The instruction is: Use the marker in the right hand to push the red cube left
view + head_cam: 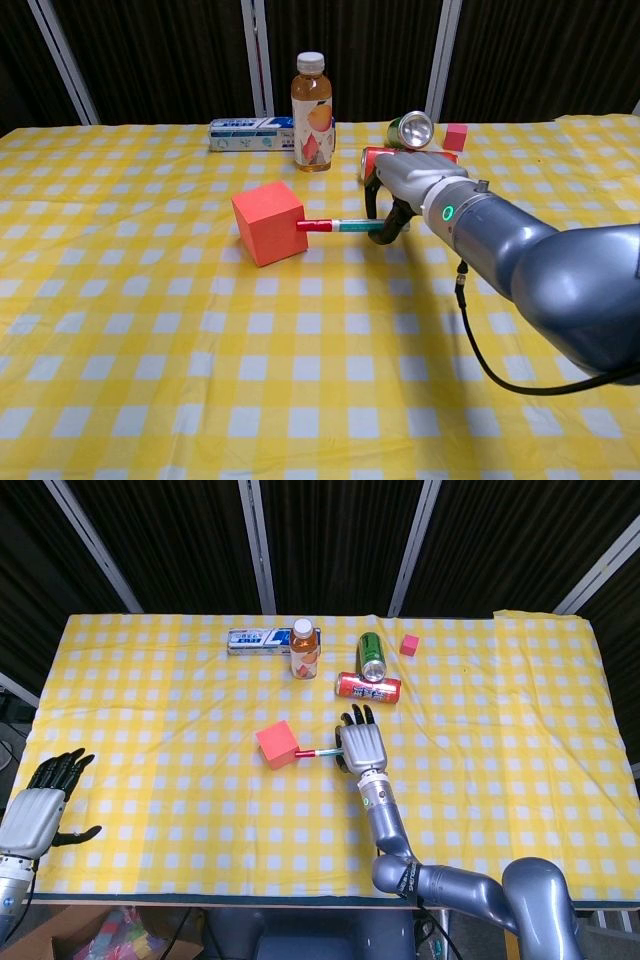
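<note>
The red cube (277, 745) (268, 222) sits on the yellow checked cloth left of centre, turned slightly askew. My right hand (363, 744) (405, 189) grips a marker (318, 752) (340, 226) with a red cap, held level and pointing left. The marker's red tip touches the cube's right face. My left hand (40, 804) hangs open over the table's near left corner, far from the cube, and shows only in the head view.
Behind the right hand lie a red can (367, 687) (372, 160) and a green can (371, 654) (411, 130). An orange drink bottle (304, 650) (312, 98), a white-blue box (258, 640) (250, 133) and a small pink cube (409, 645) (455, 136) stand at the back.
</note>
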Robot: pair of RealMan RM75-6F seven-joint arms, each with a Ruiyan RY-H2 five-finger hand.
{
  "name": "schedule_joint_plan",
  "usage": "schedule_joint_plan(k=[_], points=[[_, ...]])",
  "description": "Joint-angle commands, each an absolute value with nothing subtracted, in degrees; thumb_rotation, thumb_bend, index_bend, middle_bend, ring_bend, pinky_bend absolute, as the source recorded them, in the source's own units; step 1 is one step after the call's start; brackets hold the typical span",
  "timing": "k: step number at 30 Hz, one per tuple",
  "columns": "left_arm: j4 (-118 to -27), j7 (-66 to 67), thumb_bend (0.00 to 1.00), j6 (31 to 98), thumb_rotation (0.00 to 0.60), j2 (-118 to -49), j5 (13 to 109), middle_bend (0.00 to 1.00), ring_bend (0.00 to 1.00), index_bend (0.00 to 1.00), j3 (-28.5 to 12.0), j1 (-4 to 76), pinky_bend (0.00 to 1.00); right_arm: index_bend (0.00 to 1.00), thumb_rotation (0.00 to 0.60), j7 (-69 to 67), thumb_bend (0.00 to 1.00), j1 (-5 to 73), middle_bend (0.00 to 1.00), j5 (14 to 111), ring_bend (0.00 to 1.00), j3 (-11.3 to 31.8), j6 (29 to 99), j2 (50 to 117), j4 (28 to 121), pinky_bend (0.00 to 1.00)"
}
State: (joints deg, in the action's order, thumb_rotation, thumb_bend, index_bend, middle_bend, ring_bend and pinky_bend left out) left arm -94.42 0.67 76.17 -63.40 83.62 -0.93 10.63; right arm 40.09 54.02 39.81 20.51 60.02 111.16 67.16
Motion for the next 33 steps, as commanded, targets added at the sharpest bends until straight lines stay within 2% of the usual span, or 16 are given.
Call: schedule_joint_plan(k=[1, 19, 33], points=[[-94.4, 0.5, 0.0, 76.2, 0.6, -63.3, 83.6, 0.0, 0.0, 0.0, -0.9, 10.6, 0.0, 0.63, 0.6, 40.6, 0.49, 54.0, 0.23, 39.7, 0.0, 20.4, 60.5, 111.3, 66.9, 0.0], [-94.7, 0.9, 0.0, 76.1, 0.6, -63.4, 83.6, 0.0, 0.0, 0.0, -0.8, 10.6, 0.0, 0.63, 0.6, 41.2, 0.49, 50.8, 0.23, 38.7, 0.0, 20.0, 61.6, 106.9, 67.8, 0.0], [-95.1, 0.2, 0.0, 76.0, 0.6, -63.1, 83.7, 0.0, 0.0, 0.0, -0.8, 10.6, 0.0, 0.63, 0.6, 41.2, 0.5, 54.4, 0.23, 40.6, 0.0, 21.7, 60.9, 110.3, 65.2, 0.0]])
